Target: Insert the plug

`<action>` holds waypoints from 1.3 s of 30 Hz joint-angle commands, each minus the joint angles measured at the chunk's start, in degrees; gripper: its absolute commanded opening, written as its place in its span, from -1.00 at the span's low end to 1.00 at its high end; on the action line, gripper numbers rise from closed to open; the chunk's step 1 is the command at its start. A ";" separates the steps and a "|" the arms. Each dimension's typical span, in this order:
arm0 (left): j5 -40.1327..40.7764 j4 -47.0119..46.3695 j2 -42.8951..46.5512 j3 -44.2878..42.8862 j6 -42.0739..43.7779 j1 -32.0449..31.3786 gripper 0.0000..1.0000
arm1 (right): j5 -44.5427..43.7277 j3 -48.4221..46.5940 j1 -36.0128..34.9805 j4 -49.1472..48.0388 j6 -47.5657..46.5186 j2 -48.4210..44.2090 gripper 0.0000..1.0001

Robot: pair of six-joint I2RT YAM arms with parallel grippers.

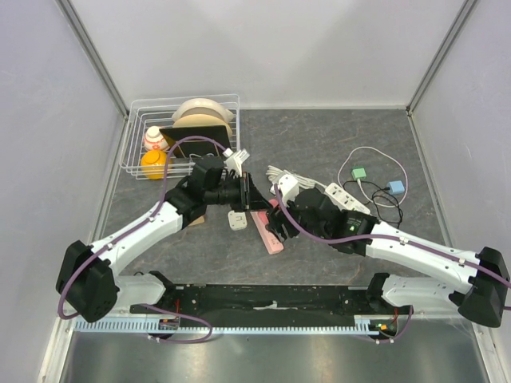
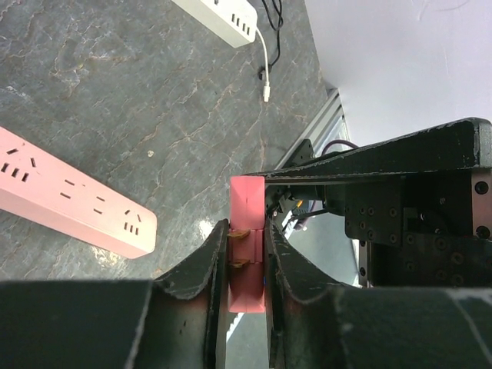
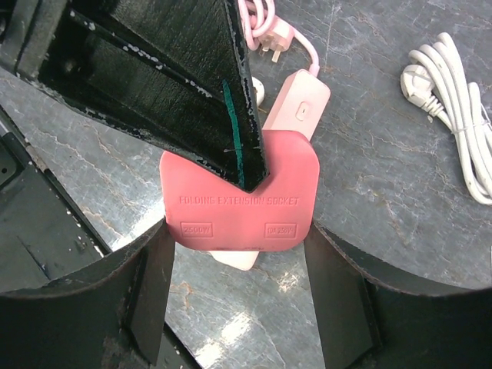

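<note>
The flat pink plastic plug [image 2: 247, 201] hangs above the grey stone-look desk [image 2: 154, 92], the left tool [image 2: 246, 232] clenched across its faces and the right tool [image 3: 234, 246] opening at its edges. It is grasped but not inserted. Lowering it into the long pink plastic power strip [image 2: 69, 196] nearby looks like the whole job left.

- Table [image 1: 335, 136]: we record a dark grey, stone-patterned top that carries everything below.
- Pink power strip [image 1: 270, 235]: lies flat under the right claw [image 1: 278, 226], on the near-right side of the left claw [image 1: 249, 191].
- White adapter [image 1: 237, 219]: sits just nearside of the left claw, beside the pink power strip.
- Wire basket [image 1: 134, 128]: we place it well to the far left of the left claw, at the table's back corner.
- Coiled white cable [image 1: 279, 172]: lies just beyond the right claw.
- White power strip [image 1: 347, 197]: lies to the right of the right claw.
- Small green block [image 1: 360, 171] and small blue block [image 1: 396, 188]: we find both on thin leads, further right of both claws.
</note>
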State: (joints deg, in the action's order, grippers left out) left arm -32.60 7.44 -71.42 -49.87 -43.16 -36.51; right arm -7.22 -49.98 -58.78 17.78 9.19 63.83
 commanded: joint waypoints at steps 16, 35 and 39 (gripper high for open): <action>23.71 -30.98 22.80 19.62 -17.13 3.82 -0.97 | 2.81 6.20 6.39 -23.72 22.26 -11.80 0.96; 22.84 -59.73 22.99 30.79 -35.50 3.73 -0.97 | 19.88 15.52 11.15 -64.71 48.29 1.99 0.46; 22.58 -59.91 22.99 30.53 -35.33 3.73 -0.97 | 19.27 15.26 11.15 -65.59 48.38 2.08 0.32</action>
State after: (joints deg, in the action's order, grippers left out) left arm -9.85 -47.11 -48.49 -19.20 -75.92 -32.75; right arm 11.16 -34.70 -47.62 -40.82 55.40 65.89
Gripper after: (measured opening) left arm 0.256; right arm 0.688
